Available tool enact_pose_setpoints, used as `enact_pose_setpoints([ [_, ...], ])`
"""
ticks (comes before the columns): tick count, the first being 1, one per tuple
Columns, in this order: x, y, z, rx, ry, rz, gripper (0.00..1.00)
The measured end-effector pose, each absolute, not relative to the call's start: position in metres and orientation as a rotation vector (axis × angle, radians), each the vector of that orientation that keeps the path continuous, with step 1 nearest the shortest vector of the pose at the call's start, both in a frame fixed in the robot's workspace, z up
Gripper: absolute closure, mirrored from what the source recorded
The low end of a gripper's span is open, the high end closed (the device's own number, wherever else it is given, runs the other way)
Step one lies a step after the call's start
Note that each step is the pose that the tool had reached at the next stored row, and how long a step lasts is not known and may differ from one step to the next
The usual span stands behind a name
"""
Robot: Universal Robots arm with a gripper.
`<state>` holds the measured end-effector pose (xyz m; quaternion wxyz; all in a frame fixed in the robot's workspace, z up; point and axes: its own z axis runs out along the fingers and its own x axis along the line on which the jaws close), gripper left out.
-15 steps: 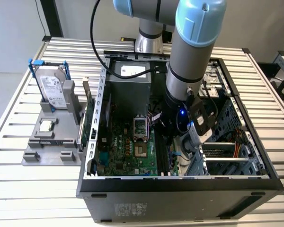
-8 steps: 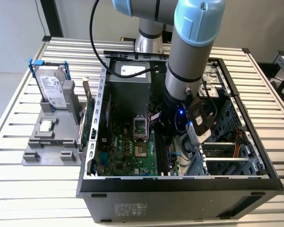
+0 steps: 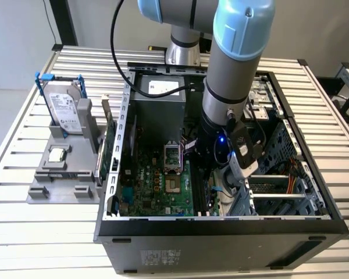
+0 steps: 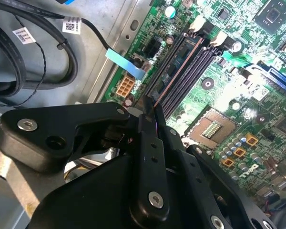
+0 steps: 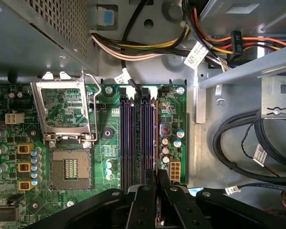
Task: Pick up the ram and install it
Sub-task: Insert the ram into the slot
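**Gripper down at the memory slots, ram in the outermost slot**

Exterior view: the arm [image 3: 232, 75] reaches down into the open computer case [image 3: 221, 232], which lies on its side on a slatted table [image 3: 23, 232]. The gripper [image 3: 211, 174] is low over the green motherboard [image 3: 157, 186], at the slot bank on the exterior view's right of the CPU socket [image 3: 172, 157]. On the exterior view's left of the case, a grey holder [image 3: 64, 180] carries a silver hard drive [image 3: 65, 107] standing upright, and a green expansion card [image 3: 104, 154] stands on edge just beside the case wall.

Second wrist view: the two black fingers [image 4: 150, 157] are pressed together with only a thin seam between them, tips at the near end of the memory slots [image 4: 188, 71]. The ram [image 4: 178, 62], a narrow blue-green stick, lies along the outermost slot, running away from the fingertips. Whether the tips pinch its edge or merely rest against it I cannot tell. A tan-orange power connector [image 4: 125, 87] sits beside the slot bank.

First wrist view: the gripper [image 5: 157, 179] meets at the near end of the slots [image 5: 138, 133], fingers closed to a narrow line. The open CPU socket [image 5: 69, 167] and its raised metal frame [image 5: 66, 112] lie beside the slots. Bundled cables [image 5: 148, 47] cross the case floor beyond.
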<state>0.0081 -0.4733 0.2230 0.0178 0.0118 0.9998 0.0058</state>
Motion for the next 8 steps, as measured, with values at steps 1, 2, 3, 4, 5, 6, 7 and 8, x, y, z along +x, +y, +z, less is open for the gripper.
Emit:
enact_pose_setpoints([
  [1,0.0081,-0.4733,0.2227,0.038,3.106,0.019,1.0],
  [2,0.0081,-0.4733,0.2227,0.038,3.106,0.019,1.0],
  [3,0.0082,-0.4734,0.2228,0.038,3.106,0.018,1.0],
  [4,0.0082,-0.4735,0.2227,0.038,3.106,0.018,1.0],
  [5,0.0082,-0.4735,0.2223,0.038,3.105,0.019,1.0],
  [6,0.0082,-0.4735,0.2215,0.038,3.105,0.019,1.0],
  [7,0.0083,-0.4735,0.2207,0.038,3.106,0.018,1.0],
  [8,0.0084,-0.4736,0.2201,0.038,3.106,0.018,1.0],
])
